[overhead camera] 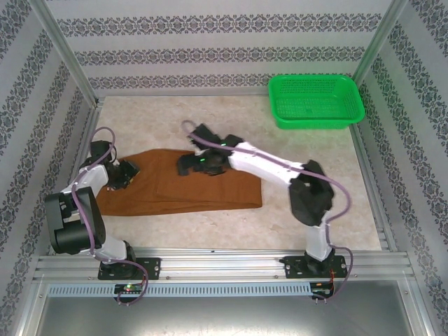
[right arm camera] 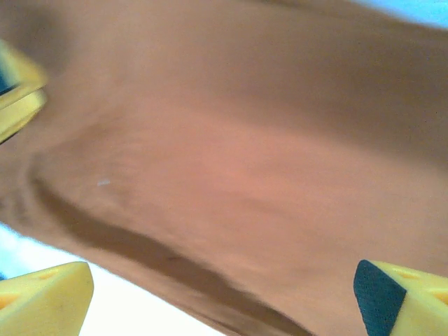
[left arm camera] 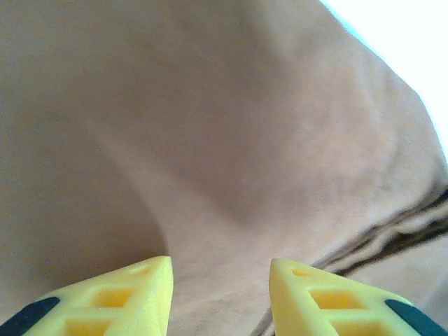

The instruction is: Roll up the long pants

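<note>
The long pants [overhead camera: 189, 192] are lying flat on the pale table [overhead camera: 210, 229]. They are stretching as a rust-brown band from the left-centre of the overhead frame to just right of its middle. The right end is finishing square, and the left end is running in under the left arm. The cloth is lying smooth, with a few shallow creases.

The left gripper [overhead camera: 124, 173] is sitting low over the left end of the pants, at the left-centre of the overhead frame. In its wrist view the two yellow fingertips [left arm camera: 140, 294] are poking up from the bottom edge with a clear gap between them, parted and pinching nothing. Brown cloth is spreading behind them, with a dark fold line running out to the lower right and a sliver of bright table showing in the upper right corner. I cannot tell whether the tips are touching the cloth.

The right gripper [overhead camera: 187, 165] is hanging over the upper edge of the pants near the frame's middle, its arm slanting up from the lower right across the pants' right half. In its wrist view its fingertips [right arm camera: 42, 301] are standing far apart in the two lower corners, spread wide and gripping nothing. The cloth there is blurred, its edge running diagonally across the lower left.

A green mesh basket [overhead camera: 316, 101] is sitting in the upper right of the overhead frame, well apart from the pants.
</note>
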`<state>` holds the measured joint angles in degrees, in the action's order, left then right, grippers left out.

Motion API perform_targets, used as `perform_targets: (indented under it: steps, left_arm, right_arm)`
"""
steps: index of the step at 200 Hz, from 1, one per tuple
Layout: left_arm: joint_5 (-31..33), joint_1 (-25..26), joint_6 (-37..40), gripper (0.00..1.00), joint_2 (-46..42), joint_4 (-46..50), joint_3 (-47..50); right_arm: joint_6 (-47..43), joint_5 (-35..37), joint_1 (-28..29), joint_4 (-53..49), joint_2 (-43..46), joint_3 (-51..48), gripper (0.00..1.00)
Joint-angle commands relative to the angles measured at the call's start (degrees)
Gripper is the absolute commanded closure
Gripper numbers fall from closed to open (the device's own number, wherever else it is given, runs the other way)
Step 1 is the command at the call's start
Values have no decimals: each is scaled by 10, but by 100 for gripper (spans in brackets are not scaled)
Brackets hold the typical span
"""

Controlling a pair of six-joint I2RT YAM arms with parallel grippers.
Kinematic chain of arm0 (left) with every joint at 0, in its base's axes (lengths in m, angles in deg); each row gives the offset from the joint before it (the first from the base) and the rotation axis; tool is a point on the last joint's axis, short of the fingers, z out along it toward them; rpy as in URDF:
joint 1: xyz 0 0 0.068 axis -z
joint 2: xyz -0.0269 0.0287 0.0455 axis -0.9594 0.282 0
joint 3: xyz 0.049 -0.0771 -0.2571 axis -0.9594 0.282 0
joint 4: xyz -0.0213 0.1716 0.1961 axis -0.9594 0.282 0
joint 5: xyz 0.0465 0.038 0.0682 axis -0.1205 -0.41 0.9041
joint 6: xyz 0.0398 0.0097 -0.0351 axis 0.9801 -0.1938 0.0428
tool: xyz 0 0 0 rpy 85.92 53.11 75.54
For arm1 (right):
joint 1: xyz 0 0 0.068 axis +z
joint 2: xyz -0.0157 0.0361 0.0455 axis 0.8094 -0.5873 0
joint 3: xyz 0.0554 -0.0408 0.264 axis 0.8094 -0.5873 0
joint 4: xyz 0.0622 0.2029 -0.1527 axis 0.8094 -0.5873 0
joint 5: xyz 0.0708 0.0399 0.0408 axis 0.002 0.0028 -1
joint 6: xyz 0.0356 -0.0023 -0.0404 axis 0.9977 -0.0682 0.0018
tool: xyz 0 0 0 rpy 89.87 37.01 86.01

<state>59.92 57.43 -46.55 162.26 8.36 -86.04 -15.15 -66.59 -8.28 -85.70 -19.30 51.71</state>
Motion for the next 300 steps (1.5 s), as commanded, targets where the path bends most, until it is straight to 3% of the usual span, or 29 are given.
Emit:
perform_targets:
  steps: [1,31,67,103,124,176,220,242,251,266,279,300]
  left_arm:
    - [-54,40,23,48,-13,-76,10]
    - [-56,92,58,44,30,-61,-18]
    - [27,152,91,44,68,-2,-39]
    - [77,172,103,46,80,31,-33]
    - [60,174,102,55,86,17,-21]
    - [27,194,105,64,138,-1,-25]
    - [-18,199,103,85,138,-13,-33]
    - [-50,198,107,88,135,-10,-47]
    - [-66,198,105,86,135,-13,-52]
    - [-83,201,105,67,136,-14,-59]
    - [-92,205,109,56,132,-16,-60]
    - [-103,210,113,50,128,-20,-59]
  right_arm:
    - [25,21,-56,42,83,-91,4]
    - [28,27,-103,63,135,-176,4]
    - [28,25,-126,89,158,-219,5]
    - [28,15,-133,101,149,-234,5]
    - [26,11,-134,102,141,-234,5]
    - [31,1,-137,107,111,-227,6]
    - [37,-6,-137,111,88,-221,6]
    - [38,-11,-137,111,71,-216,6]
    - [40,-13,-136,112,65,-214,6]
    - [43,-18,-136,113,54,-211,7]
    - [45,-21,-134,115,47,-209,7]
    - [45,-24,-132,118,38,-206,7]
